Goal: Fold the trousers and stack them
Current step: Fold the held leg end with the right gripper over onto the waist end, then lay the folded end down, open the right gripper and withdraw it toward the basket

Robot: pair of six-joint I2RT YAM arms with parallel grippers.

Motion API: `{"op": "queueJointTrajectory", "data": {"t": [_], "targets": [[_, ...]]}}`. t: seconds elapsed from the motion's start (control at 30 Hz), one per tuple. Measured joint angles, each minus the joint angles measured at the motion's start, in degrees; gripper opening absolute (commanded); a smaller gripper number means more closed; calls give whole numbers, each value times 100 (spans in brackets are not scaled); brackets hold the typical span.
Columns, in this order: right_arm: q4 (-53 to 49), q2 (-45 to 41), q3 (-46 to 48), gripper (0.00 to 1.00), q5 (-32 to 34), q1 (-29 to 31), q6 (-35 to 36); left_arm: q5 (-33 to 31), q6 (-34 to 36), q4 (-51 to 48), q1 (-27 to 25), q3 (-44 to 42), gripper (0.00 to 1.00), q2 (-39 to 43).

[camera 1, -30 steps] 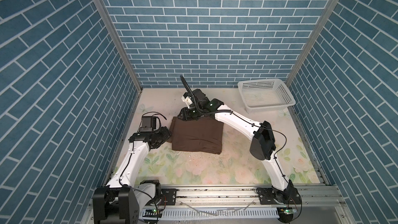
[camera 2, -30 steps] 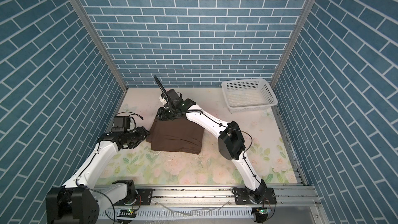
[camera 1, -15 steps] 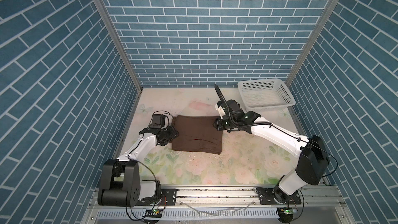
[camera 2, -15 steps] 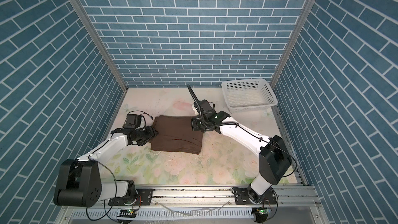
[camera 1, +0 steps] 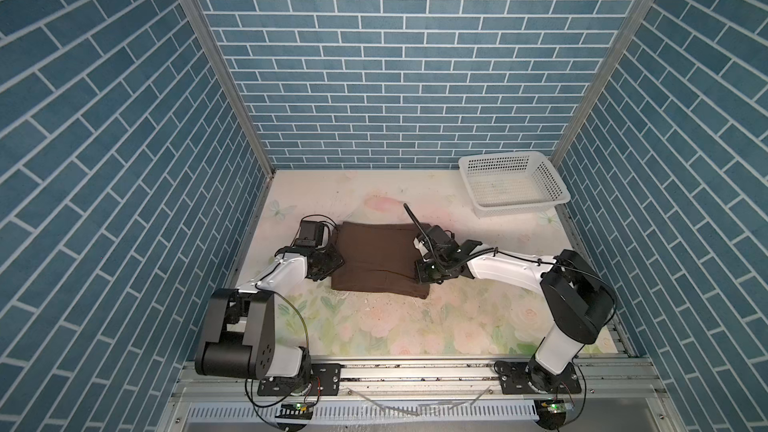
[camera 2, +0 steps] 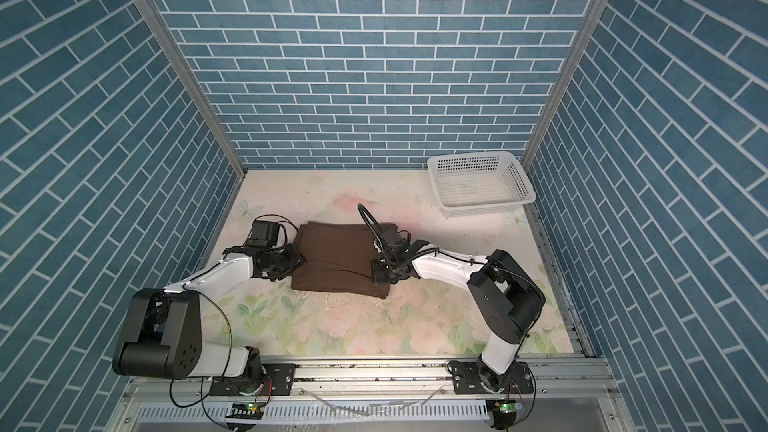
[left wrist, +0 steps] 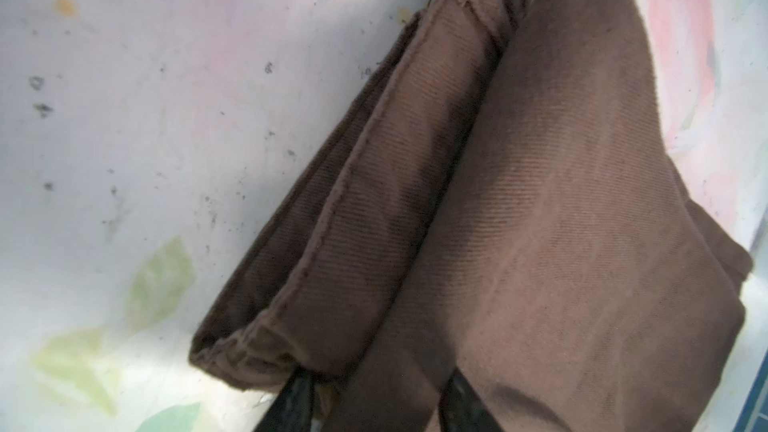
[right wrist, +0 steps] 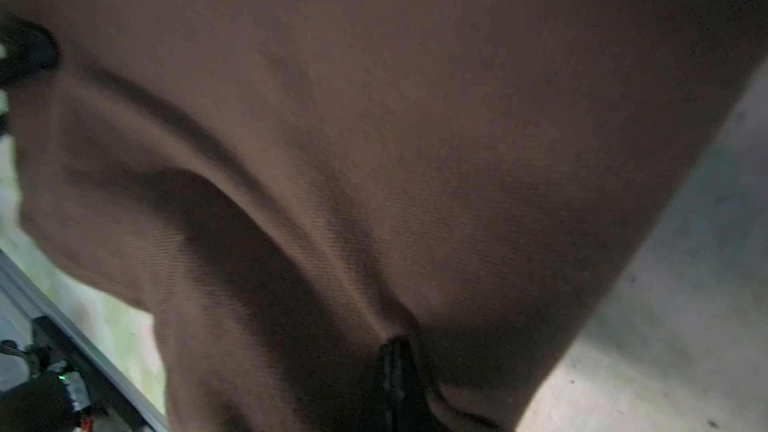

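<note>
R gripper (camera 1: 422, 274) pinched shut on right edge of the trousers (camera 1: 376, 259), cloth puckers at its tips in wrist view. L gripper (camera 1: 328, 265) straddles the opposite left-edge fold, jaws apart, can't tell if it bites. Folded pad lies flat betw. the two, long axis approx left-right, on the table (camera 1: 374, 326) nearer its left edge. The basket (camera 1: 513, 189) sits at far-right corner, well apart; R arm nearer it.

Trousers (camera 1: 376, 257): plain dark chocolate brown, fine diagonal twill ribbing (clear in left wrist view). Tabletop (camera 1: 374, 326) around trousers: pale cream, faded pink roses, soft green leaves, dark specks. Basket (camera 1: 517, 209) beyond trousers: white, perforated grid. Walls (camera 1: 395, 76): teal-blue brick, white grout. Arms (camera 1: 507, 272): white, black joints.
</note>
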State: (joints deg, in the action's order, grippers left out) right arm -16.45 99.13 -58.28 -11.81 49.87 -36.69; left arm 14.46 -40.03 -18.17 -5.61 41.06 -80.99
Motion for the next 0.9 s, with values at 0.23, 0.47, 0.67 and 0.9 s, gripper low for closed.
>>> {"op": "queueJointTrajectory", "data": {"t": [0.23,0.47,0.67,0.9], "targets": [[302,7,188,0,24,26,-55,37,0,-39,-31,94,9,0],[61,-251,199,0,282,33,76,245,-7,-201,-35,393,5,2],[-361,-667,197,0,623,4,251,382,15,-498,-66,809,4,271],[-503,-1071,197,0,857,-50,264,-22,337,-927,-103,1296,12,787]]}}
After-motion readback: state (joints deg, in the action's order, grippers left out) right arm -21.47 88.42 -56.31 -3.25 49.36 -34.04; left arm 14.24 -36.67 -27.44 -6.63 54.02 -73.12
